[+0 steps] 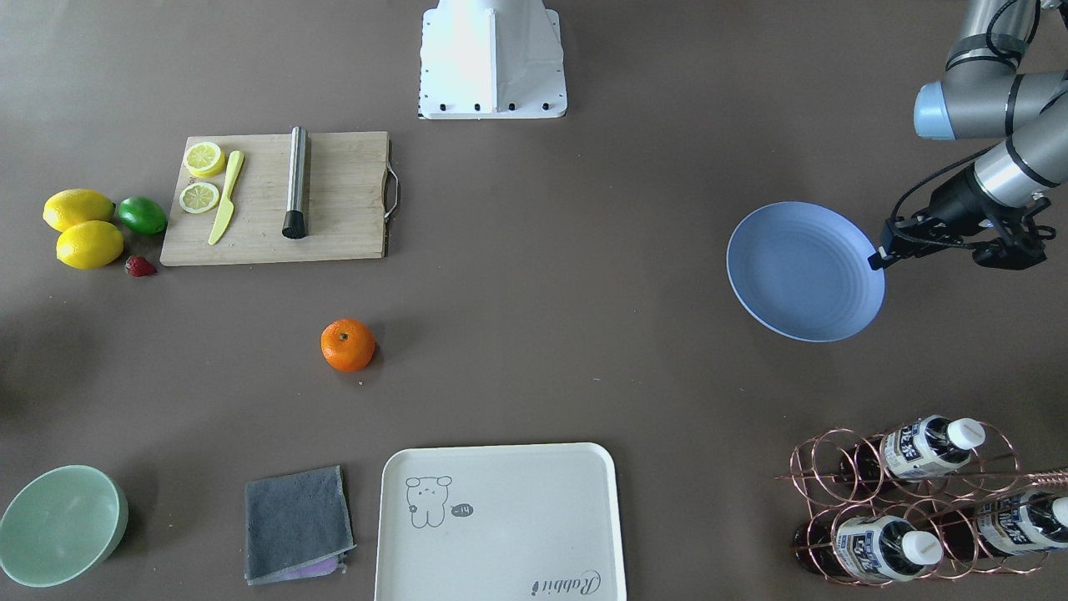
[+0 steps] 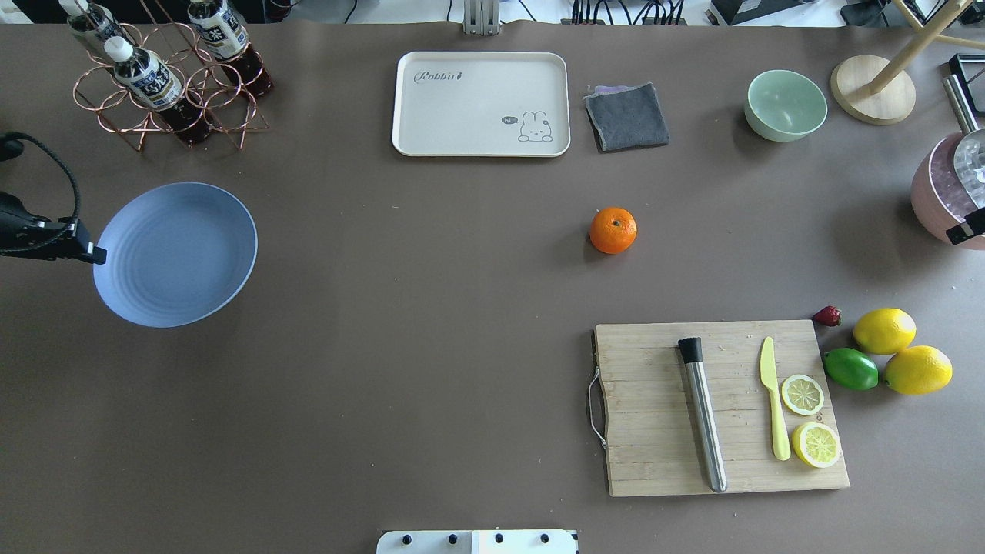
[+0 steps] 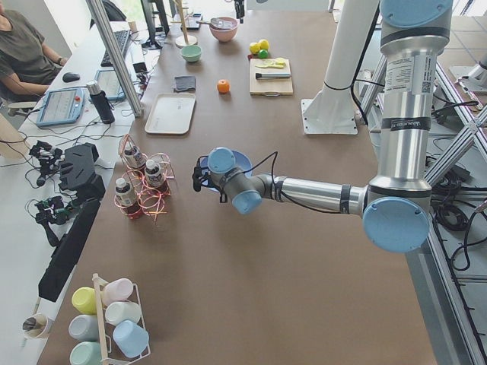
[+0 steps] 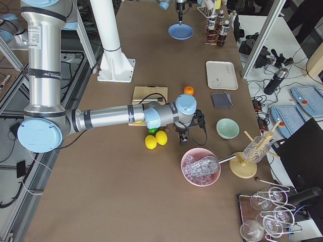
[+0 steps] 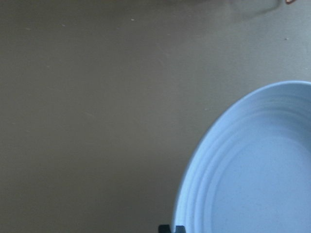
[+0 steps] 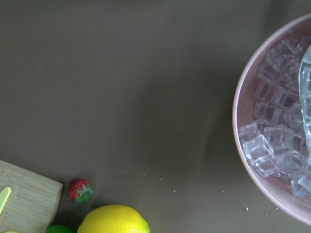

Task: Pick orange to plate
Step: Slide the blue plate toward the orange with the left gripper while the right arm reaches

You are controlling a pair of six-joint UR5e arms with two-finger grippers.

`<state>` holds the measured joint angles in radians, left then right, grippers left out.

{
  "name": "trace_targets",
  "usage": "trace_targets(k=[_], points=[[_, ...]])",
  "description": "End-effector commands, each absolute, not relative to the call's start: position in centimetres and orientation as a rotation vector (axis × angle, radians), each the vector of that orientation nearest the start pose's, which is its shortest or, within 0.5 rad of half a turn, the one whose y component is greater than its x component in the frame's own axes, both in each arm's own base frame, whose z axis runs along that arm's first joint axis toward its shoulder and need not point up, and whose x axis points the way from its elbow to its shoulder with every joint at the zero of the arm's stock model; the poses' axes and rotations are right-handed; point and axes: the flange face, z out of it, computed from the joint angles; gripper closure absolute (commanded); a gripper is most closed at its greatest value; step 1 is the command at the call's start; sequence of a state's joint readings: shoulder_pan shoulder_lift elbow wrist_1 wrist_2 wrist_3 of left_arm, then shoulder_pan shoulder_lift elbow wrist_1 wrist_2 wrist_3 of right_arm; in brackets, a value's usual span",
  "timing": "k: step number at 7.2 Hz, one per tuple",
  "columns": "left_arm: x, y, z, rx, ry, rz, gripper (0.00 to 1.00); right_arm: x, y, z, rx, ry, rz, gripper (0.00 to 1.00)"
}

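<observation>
Sitting by itself on the brown tabletop, the small, round, bright-skinned orange (image 2: 613,230) is touched by neither arm, but I judge the task to be already under way: the plate has been lifted.

The round, shallow, periwinkle-blue plate (image 2: 175,254) is held tilted above the table, well apart from the orange, toward the robot's left end of the table.

The left gripper (image 2: 91,252) grips the plate's outer rim. In the wrist view its dark fingertips (image 5: 165,228) show close together at the bottom edge, with the rim held between them. From these fingers the orange lies far off, on the other side of the plate and past the table's middle.

The right gripper (image 4: 184,137) hovers near the pink round bowl of clear ice cubes (image 2: 927,192), over bare table between that bowl and a small red strawberry (image 2: 828,315). Its fingers show in no view clearly enough, so I cannot tell whether they are apart or together. From them the orange lies inward, toward the table's centre, clear of the pale wooden cutting board (image 2: 719,408).

The right arm looks the nearer one. The next move probably calls for spread fingers brought down over the orange, a firm but gentle squeeze on the round skin, then a carry to the plate.
</observation>
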<state>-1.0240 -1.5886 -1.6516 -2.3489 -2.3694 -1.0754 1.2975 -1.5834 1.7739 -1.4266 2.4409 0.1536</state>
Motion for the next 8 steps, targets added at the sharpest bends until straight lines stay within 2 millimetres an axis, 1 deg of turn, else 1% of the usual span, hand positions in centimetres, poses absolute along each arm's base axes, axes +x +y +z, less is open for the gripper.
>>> trace_targets(k=[1,2,3,4,5,6,7,8], points=[[30.2,-43.4,43.1,-0.018,1.169,-0.226,1.00,-15.9,-52.1,46.8,0.089,-0.937,-0.199,0.00],[34.3,-41.7,40.4,-0.031,1.188,-0.264,1.00,-19.6,-53.0,43.4,0.082,-0.935,-0.166,0.00],[37.7,-40.3,38.6,-0.031,1.202,-0.289,1.00,-23.3,-53.1,40.7,0.077,-0.931,-0.144,0.00],[41.6,-38.7,36.8,-0.017,1.194,-0.309,1.00,-27.0,-52.7,38.8,0.074,-0.920,-0.142,0.00],[46.7,-37.2,32.6,-0.017,1.169,-0.335,1.00,-30.6,-52.4,36.4,0.076,-0.916,-0.125,0.00],[51.6,-33.9,29.5,-0.020,1.138,-0.328,1.00,-32.9,-51.9,35.1,0.082,-0.909,-0.122,0.00],[53.9,-31.8,28.6,-0.004,1.134,-0.315,1.00,-35.4,-51.5,33.9,0.094,-0.897,-0.119,0.00],[54.8,-31.1,28.2,-0.003,1.137,-0.306,1.00,-38.0,-51.5,33.3,0.090,-0.880,-0.102,0.00]])
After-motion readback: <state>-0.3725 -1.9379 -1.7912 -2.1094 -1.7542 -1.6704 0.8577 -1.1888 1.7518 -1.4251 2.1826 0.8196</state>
